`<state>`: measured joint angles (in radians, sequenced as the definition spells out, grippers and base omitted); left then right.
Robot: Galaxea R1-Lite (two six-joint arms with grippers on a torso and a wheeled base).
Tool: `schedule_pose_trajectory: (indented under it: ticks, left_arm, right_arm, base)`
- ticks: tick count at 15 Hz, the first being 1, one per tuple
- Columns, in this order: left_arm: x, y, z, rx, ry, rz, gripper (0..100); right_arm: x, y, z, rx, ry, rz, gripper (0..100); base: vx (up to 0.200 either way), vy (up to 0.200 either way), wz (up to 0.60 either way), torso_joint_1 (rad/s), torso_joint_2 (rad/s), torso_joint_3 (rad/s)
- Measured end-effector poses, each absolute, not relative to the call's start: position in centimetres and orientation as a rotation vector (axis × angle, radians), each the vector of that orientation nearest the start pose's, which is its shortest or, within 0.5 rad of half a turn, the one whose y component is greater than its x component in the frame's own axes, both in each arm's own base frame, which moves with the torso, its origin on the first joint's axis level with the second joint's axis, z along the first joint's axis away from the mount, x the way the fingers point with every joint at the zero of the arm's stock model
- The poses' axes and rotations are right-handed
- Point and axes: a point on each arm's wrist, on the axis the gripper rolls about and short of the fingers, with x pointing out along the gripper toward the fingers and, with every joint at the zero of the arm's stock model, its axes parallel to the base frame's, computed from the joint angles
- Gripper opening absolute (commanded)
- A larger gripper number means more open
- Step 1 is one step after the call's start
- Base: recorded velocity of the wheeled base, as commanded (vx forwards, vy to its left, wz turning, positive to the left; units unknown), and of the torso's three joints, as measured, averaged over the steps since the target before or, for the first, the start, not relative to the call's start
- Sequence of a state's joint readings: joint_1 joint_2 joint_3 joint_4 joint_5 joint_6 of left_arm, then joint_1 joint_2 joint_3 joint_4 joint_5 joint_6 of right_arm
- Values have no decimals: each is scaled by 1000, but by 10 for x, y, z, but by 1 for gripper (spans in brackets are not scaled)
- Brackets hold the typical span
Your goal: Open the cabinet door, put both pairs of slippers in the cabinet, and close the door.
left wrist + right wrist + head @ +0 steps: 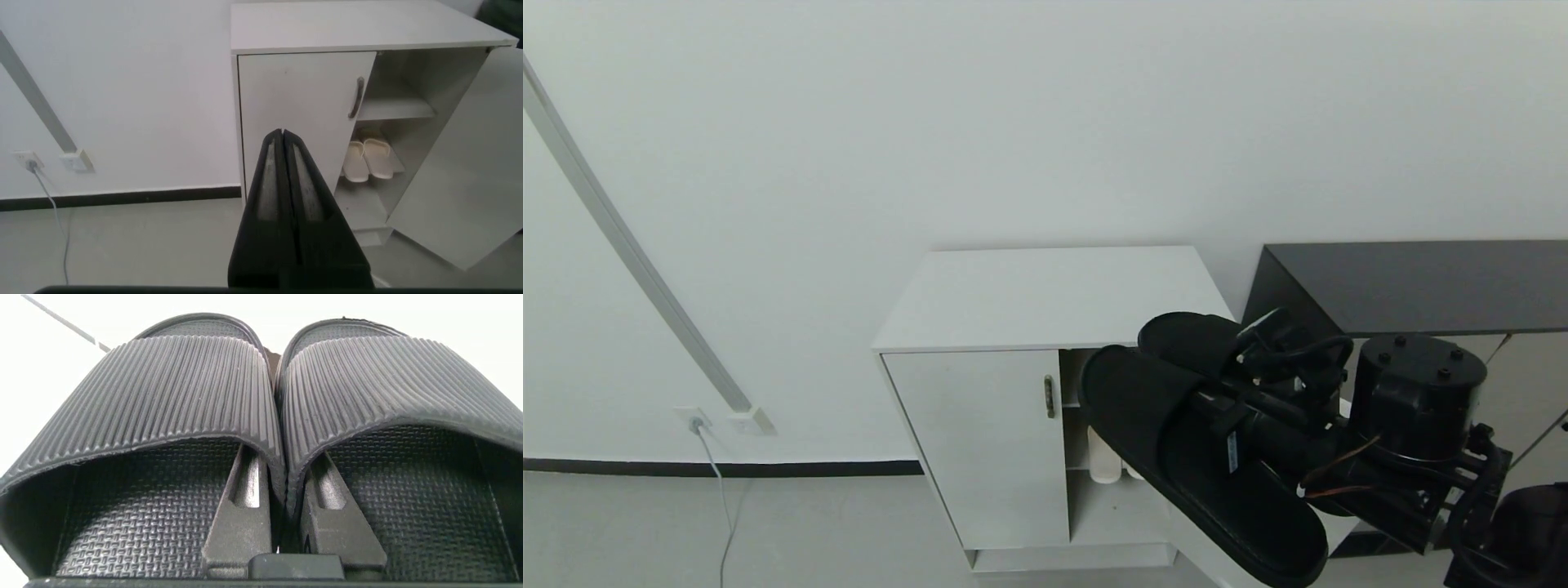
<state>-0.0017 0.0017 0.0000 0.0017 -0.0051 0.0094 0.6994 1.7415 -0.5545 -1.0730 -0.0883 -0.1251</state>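
Observation:
A white cabinet (1045, 294) stands against the wall, its left door (980, 441) closed and its right door (474, 163) swung open. A pair of white slippers (372, 159) lies on a shelf inside, also glimpsed behind the black pair (1107, 467). My right gripper (282, 469) is shut on a pair of black slippers (1176, 425), its fingers (245, 490) under the straps and pinching the two inner walls (274, 392) together. The pair hangs tilted in front of the open right side. My left gripper (282, 139) is shut and holds nothing, some way in front of the closed door.
A dark grey unit (1421, 282) stands right beside the cabinet. On the wall at left are a slanted cable duct (621, 237) and a socket (694, 420) with a cable hanging to the floor. Bare floor lies left of the cabinet.

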Motion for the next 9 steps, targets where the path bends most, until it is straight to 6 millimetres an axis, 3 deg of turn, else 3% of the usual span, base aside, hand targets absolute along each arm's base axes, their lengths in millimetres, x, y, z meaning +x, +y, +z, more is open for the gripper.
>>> schedule_pose_trajectory:
  ticks: [9]
  left_arm:
    - [-23,0,75,9,3,-6,0]
  right_arm:
    - [221,183,148,-169,76,617,0]
  base:
    - [0,0,0,-11,28,14]
